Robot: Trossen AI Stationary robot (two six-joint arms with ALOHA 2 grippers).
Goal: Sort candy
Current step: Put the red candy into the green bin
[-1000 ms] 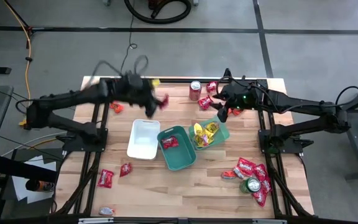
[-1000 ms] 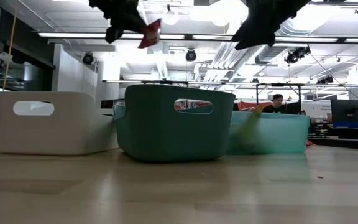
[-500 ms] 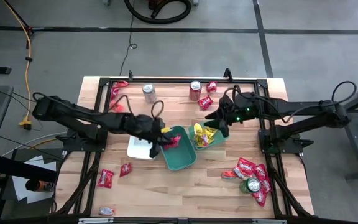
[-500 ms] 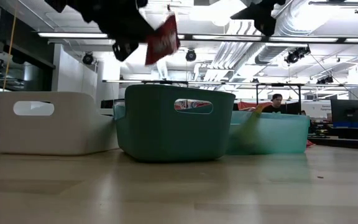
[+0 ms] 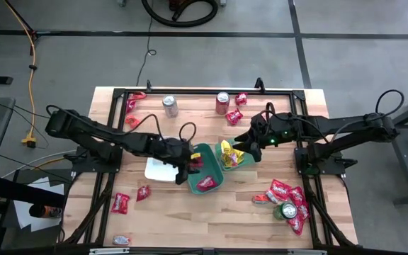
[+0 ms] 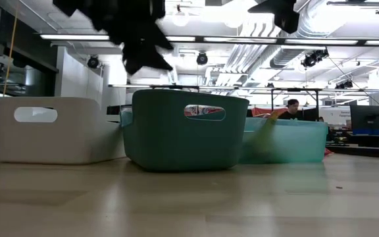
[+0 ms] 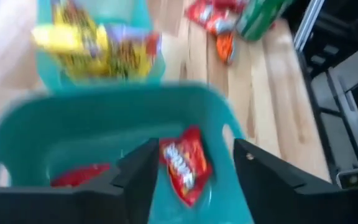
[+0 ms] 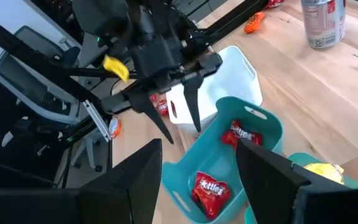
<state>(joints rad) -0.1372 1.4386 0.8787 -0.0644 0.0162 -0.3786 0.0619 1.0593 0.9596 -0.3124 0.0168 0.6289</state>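
Over the dark teal bin (image 5: 205, 173) my left gripper (image 5: 190, 160) hangs open with nothing between its fingers. Two red candy packets lie in the bin, one (image 7: 184, 167) straight below the fingers and one (image 7: 79, 175) beside it. My right gripper (image 5: 250, 146) is open and empty above the light teal bin (image 5: 250, 157), which holds yellow candy (image 5: 231, 152). The white bin (image 5: 163, 159) stands left of the dark teal one. The right wrist view shows the left gripper (image 8: 179, 109) over the dark teal bin (image 8: 229, 162).
Loose red candy lies near right (image 5: 287, 196), near left (image 5: 121, 203) and at the far edge (image 5: 235, 113). A silver can (image 5: 169, 106) and a red can (image 5: 222, 103) stand at the far edge. A green can (image 5: 285, 210) is near right. Black frame rails (image 5: 190, 91) border the table.
My left gripper has swung from the table's far left toward the near side to above the dark teal bin, carrying a red candy packet. It has opened there and the packet has dropped into the bin. My right gripper has drifted toward the near edge, over the light teal bin.
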